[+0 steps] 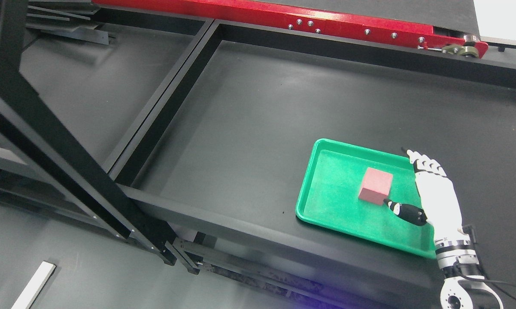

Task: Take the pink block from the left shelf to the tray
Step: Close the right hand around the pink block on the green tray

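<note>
I count one pink block [375, 185] and one green tray [326, 195]. I see one robot hand [434, 193], the right; no second one shows. I make out two black shelf bays [262, 111], one red rail [283, 17], and one white strip [34, 285], possibly a board.

The right hand [429, 193] hides the green tray's [326, 189] far right rim

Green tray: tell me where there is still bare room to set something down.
On the green tray, the whole left half is bare, from the left rim to the pink block. The near strip in front of the block is free too. The right side is crowded: the right hand hangs there, open, thumb beside the block.
</note>
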